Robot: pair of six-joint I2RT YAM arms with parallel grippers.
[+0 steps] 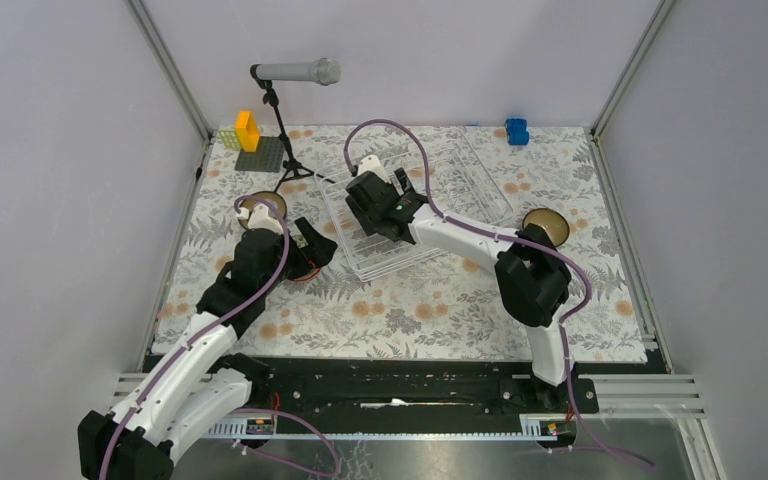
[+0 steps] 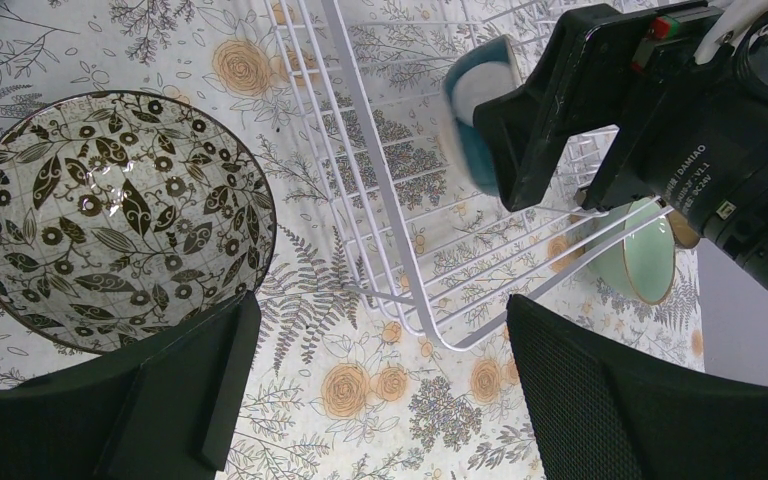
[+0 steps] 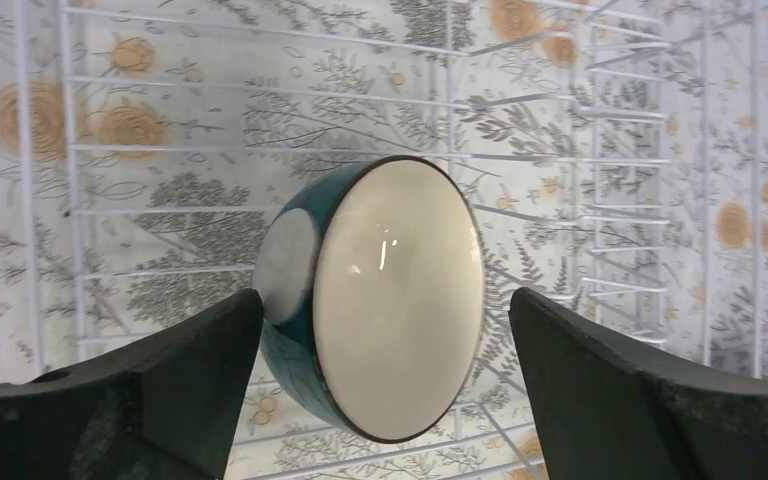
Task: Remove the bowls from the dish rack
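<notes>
While the right gripper (image 3: 388,298) is reaching down over the dish rack (image 1: 465,180), its fingers (image 3: 160,390) are standing wide apart, one at seven o'clock and one at five o'clock in the right wrist view. The teal bowl (image 3: 400,240) is sitting between them. It is standing on its edge on the rack's wires, with its white inside facing the camera. Whether the seven o'clock finger is touching the bowl's foot is hard to tell; the other finger is staying clear of it.

Seen from the top, the rack is lying at the middle of the flowered table (image 1: 410,310), and the right arm is crossing it from four o'clock.

The left gripper (image 2: 380,315) is hovering over the table just off the rack's near corner, its fingers (image 2: 600,400) spread open and holding nothing. In the left wrist view, the dark floral bowl (image 2: 120,220) is resting upright on the table at nine o'clock, beside the rack. The pale green bowl (image 2: 640,255) is sitting on the table at three o'clock, beyond the rack's far side.
</notes>
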